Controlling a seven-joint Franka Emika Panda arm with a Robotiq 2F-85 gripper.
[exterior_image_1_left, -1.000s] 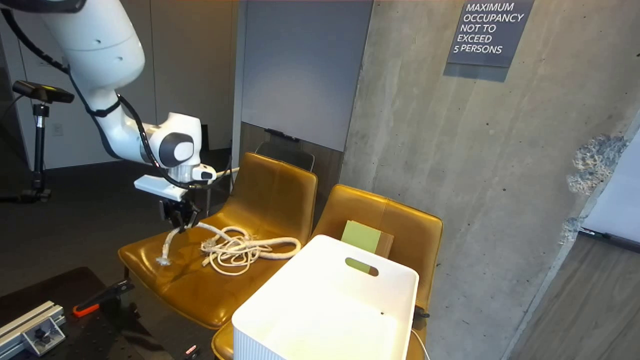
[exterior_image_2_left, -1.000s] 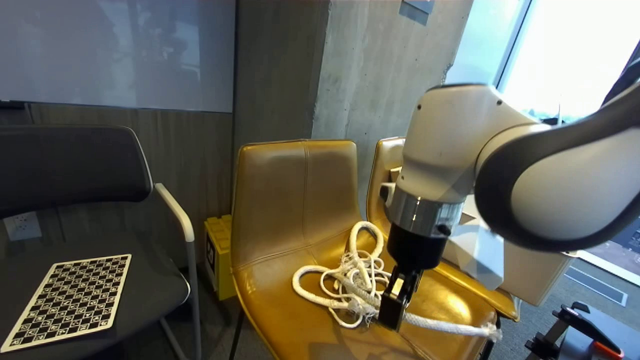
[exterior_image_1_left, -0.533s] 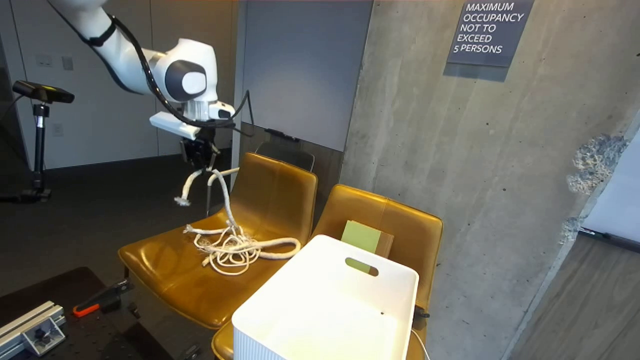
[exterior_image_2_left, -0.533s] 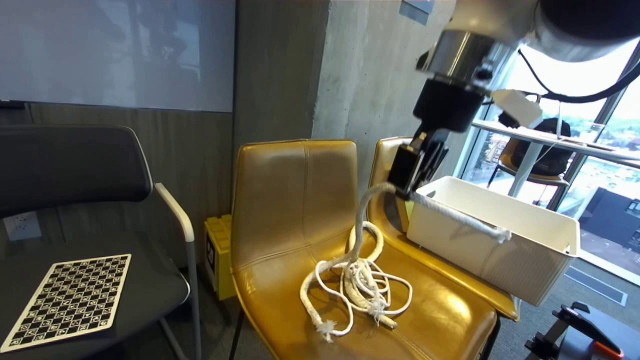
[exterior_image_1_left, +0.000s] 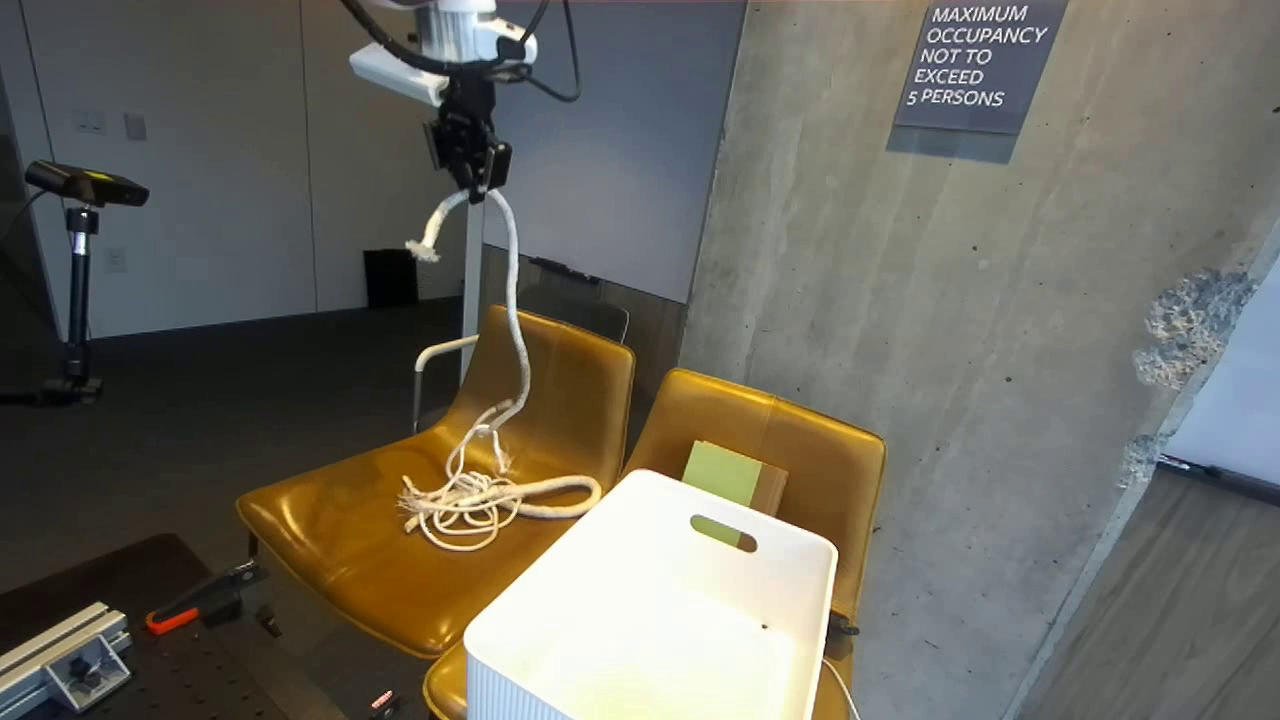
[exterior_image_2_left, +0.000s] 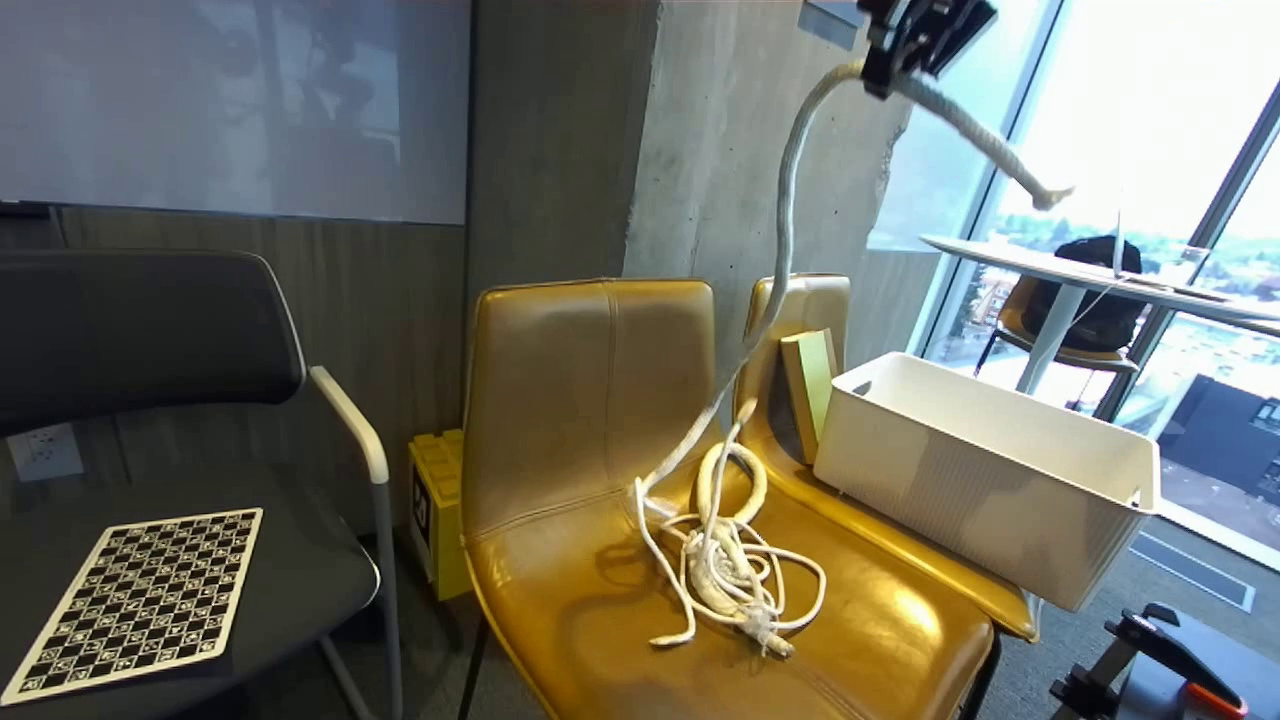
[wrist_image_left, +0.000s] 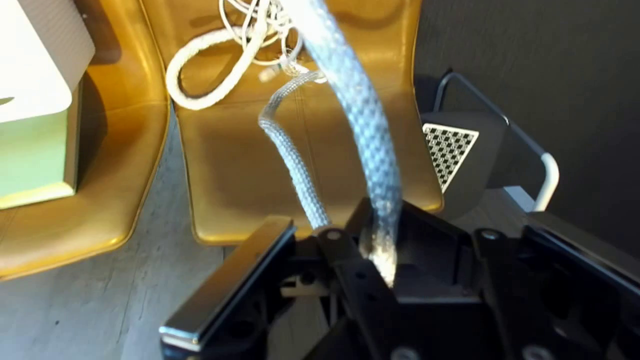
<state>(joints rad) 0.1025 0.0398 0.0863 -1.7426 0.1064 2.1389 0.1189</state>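
A white braided rope (exterior_image_1_left: 517, 330) is pinched in my gripper (exterior_image_1_left: 478, 190), high above a tan leather chair (exterior_image_1_left: 340, 540). In an exterior view only the gripper's tip (exterior_image_2_left: 885, 75) shows at the top edge. A short frayed rope end hangs on one side of the fingers. On the other side a long strand runs down to a tangled pile of rope (exterior_image_2_left: 725, 575) on the chair seat. In the wrist view the rope (wrist_image_left: 367, 125) passes close to the camera, and a second stretch (wrist_image_left: 295, 165) runs to the fingers (wrist_image_left: 367, 235). The fingertips' contact is partly hidden.
A white bin (exterior_image_2_left: 970, 490) stands on the adjoining tan chair (exterior_image_1_left: 840, 450), with a green-faced book (exterior_image_1_left: 720, 472) behind it. A black chair (exterior_image_2_left: 150, 330) holds a checkered board (exterior_image_2_left: 140, 600). A dark table with an orange-black clamp (exterior_image_1_left: 195, 605) is at the lower left.
My gripper has risen from near the chair seat to high above it, moving right in both exterior views. The held rope has been drawn up out of the pile and now hangs long.
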